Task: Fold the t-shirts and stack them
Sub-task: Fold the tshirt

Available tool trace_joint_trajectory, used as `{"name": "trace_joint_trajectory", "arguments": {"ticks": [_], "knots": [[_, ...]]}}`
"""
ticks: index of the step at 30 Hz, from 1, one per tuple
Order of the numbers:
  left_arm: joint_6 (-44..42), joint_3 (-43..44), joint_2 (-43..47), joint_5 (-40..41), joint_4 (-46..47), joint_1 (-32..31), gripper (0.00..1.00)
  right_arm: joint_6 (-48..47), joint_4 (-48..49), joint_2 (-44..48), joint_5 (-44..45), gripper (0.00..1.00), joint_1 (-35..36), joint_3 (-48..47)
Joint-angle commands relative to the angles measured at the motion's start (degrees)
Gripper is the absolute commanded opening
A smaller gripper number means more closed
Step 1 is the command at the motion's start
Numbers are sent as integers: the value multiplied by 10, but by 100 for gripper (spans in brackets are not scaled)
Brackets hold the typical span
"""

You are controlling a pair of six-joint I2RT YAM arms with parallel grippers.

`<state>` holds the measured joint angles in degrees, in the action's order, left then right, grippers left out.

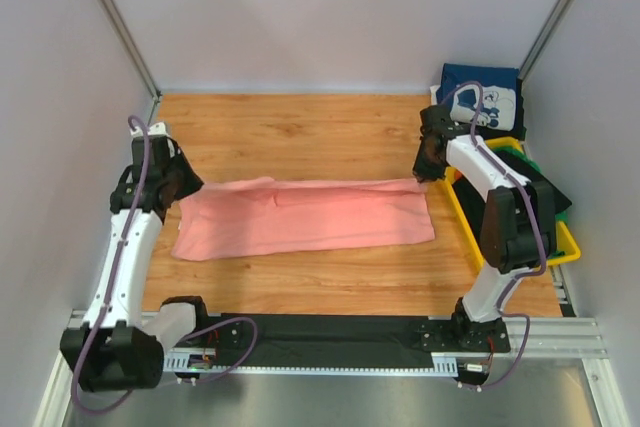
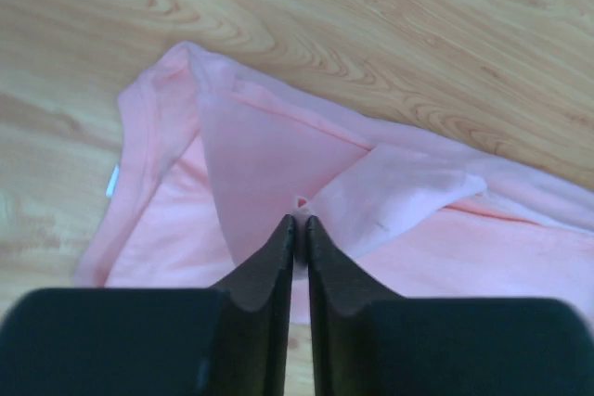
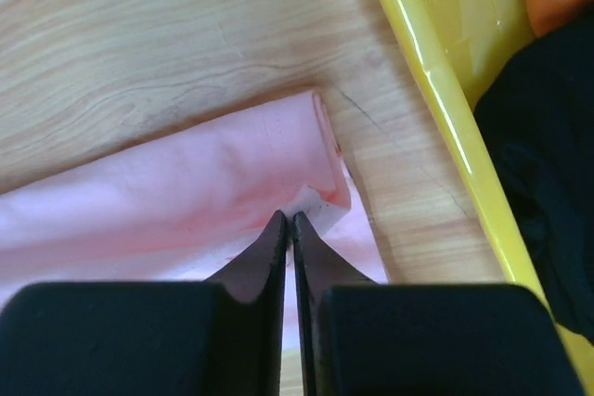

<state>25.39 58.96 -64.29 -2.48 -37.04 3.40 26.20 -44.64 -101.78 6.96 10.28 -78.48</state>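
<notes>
Lengthwise fold in hand: left end effector (image 2: 300, 222) and right end effector (image 3: 286, 218) each clenched on the salmon-pink t-shirt (image 1: 300, 219), at its far edge. Next move, as judged: carry both corners evenly nearward.

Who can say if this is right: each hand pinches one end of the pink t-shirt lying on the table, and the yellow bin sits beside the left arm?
Not quite. The yellow bin sits beside the right arm, not the left, as the top view shows. The rest holds: the left hand and right hand each pinch one end of the pink t-shirt on the table.
</notes>
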Motion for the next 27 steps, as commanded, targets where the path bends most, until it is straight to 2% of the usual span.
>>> {"name": "trace_joint_trajectory", "arguments": {"ticks": [1, 2, 3, 4, 6, 9, 13, 15, 20, 27], "knots": [[4, -23, 77, 50, -75, 0, 20, 9, 17, 32, 13, 7, 1, 22], [11, -26, 92, 66, -96, 0, 32, 8, 14, 40, 5, 32, 1, 26], [19, -29, 117, 77, -132, 0, 58, 10, 12, 47, 3, 47, 1, 32], [30, -37, 133, 90, -142, -1, 66, 12, 13, 56, 2, 70, 1, 48], [40, -46, 176, 89, -150, -1, 75, 17, 15, 81, 5, 79, 1, 55], [56, -66, 212, 67, -128, -1, 76, 19, 11, 96, -1, 80, 5, 42], [81, -107, 185, 35, -83, 0, 71, 14, 17, 87, -14, 77, 32, 17], [104, -124, 144, 17, -47, -1, 66, 9, 25, 59, -24, 75, 55, -2], [159, -198, 54, 0, 58, -17, 63, -12, 44, -37, -41, 69, 91, -26], [188, -201, -157, 4, 159, -29, 60, 8, 54, -98, -53, 65, 95, 9]]}}
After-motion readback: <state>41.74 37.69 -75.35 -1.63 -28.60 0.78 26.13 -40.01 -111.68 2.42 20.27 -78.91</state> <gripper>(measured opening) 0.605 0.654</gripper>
